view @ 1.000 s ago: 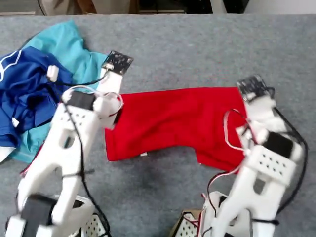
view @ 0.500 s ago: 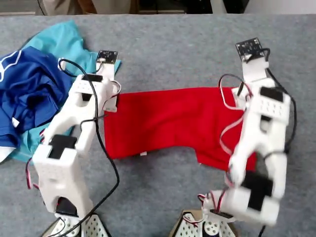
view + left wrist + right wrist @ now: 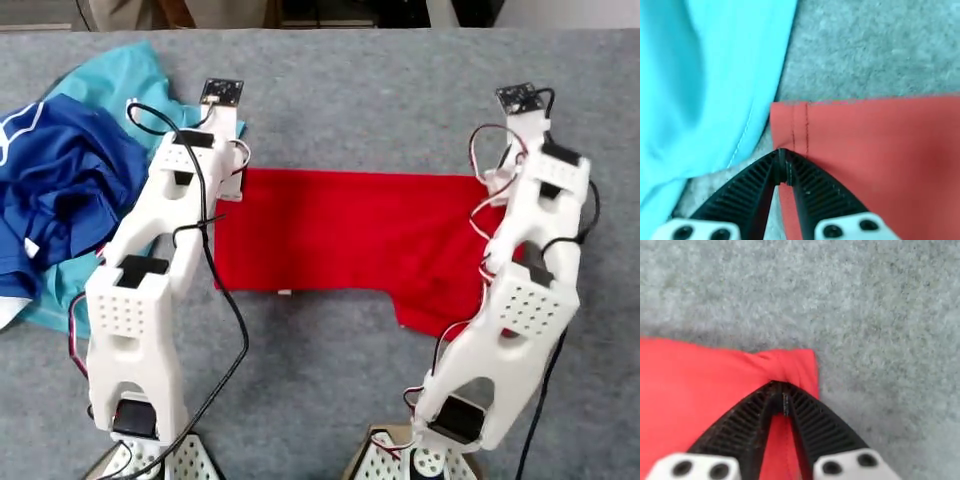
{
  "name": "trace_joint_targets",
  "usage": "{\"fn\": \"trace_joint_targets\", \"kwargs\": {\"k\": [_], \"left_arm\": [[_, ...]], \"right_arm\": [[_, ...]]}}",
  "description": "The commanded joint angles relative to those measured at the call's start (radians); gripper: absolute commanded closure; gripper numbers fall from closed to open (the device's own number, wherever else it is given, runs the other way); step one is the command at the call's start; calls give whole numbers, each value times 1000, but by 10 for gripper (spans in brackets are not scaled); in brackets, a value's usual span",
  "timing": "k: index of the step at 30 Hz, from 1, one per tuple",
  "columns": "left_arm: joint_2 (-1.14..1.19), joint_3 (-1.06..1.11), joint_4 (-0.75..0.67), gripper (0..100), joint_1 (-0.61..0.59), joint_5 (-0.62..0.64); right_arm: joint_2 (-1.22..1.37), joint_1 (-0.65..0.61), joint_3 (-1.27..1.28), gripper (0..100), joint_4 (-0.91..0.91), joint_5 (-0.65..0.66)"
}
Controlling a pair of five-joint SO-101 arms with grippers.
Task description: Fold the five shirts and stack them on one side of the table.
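Both arms have been stretching toward 12 o'clock. The left hand [image 3: 785, 170] is pinching the red shirt [image 3: 350, 235] at its 10 o'clock corner, the right hand [image 3: 782, 400] pinching the 2 o'clock corner. Shirt now lying taut mid-worktop [image 3: 380, 100], so the fold seems to be progressing. Blue shirts [image 3: 60, 180] waiting at 10 o'clock.

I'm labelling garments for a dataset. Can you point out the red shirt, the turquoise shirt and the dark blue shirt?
red shirt [image 3: 350, 235]: high view, middle of its spread body.
turquoise shirt [image 3: 138, 82]: high view, its uncovered upper part.
dark blue shirt [image 3: 70, 170]: high view, middle of the crumpled fabric.
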Motion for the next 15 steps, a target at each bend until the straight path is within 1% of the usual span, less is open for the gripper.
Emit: {"fn": "trace_joint_targets", "kwargs": {"k": [1,4,7,12,15], "left_arm": [[-2,-52,-8,982,-6,-52],[-2,-100,8,982,-18,-64],[-2,-187,80,982,-34,-66],[-2,-377,311,982,-25,-66],[-2,-494,465,982,0,-75]], "right_arm": [[-5,28,-222,983,176,-3],[-7,24,-338,983,305,2],[-7,21,-443,985,440,83],[-8,13,-639,997,727,210],[-53,51,-662,997,732,239]]}}
